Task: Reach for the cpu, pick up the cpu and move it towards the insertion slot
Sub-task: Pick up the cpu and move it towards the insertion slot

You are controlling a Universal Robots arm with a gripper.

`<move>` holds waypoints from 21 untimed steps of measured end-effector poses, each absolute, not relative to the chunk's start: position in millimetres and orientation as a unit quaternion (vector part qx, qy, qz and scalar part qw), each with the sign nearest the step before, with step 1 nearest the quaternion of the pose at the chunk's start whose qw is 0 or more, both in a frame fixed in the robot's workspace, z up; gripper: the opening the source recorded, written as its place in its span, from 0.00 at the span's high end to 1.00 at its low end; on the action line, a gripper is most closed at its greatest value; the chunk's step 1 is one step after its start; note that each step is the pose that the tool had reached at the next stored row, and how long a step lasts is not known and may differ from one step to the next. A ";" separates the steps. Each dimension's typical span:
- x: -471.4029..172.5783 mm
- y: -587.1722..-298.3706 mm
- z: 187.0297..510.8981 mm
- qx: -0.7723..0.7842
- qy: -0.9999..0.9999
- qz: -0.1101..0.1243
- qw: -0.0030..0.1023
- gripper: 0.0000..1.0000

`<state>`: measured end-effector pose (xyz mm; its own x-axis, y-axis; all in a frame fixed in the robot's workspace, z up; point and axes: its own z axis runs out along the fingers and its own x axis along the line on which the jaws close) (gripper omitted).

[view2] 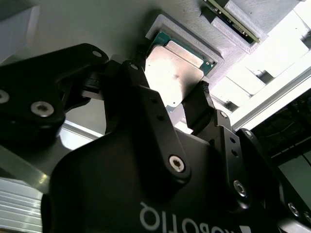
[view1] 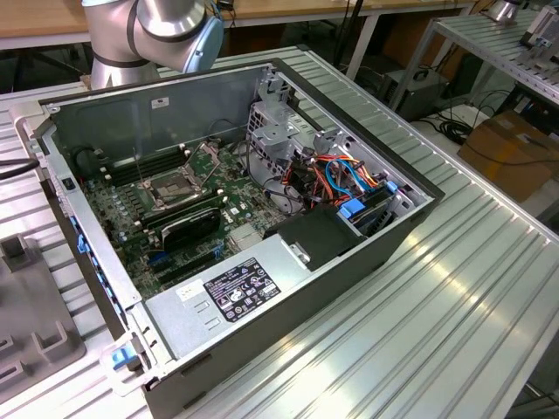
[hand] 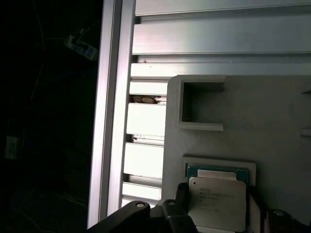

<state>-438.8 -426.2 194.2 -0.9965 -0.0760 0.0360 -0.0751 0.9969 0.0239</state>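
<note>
We have the gripper (view2: 169, 76) straddling the cpu (view2: 175, 68) in its tray (view2: 181, 29), can't tell if clamped; lift and slot (view1: 170, 188) move pending.

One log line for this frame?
gripper: at cpu | cpu: in grey holder recess, not lifted | insertion slot: inside open case

The arm (view1: 162, 19) consists of silver-grey cylindrical sections. One joint carries a rounded light-blue cap (view1: 203, 45). The gripper (view2: 171, 80) is matte black throughout. Its body (view2: 112, 194) is a broad, smooth block with white lettering (view2: 160, 216) near one edge. Angular black link bars (view2: 146, 111) extend from the body, each pinned with silver socket-head screws (view2: 176, 163). In the first wrist view, a link (hand: 127, 217) off the body shows one silver screw (hand: 141, 206).
</note>
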 end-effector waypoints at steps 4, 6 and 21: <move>-438.8 -426.2 197.6 0.038 -0.999 -0.011 0.018 0.45; -438.5 -426.1 199.3 0.038 -0.999 -0.011 0.018 0.45; -437.8 -425.9 208.2 0.038 -0.999 -0.010 0.019 0.45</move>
<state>-437.8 -425.9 208.2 -0.9964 -0.0759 0.0366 -0.0752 0.9970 0.0206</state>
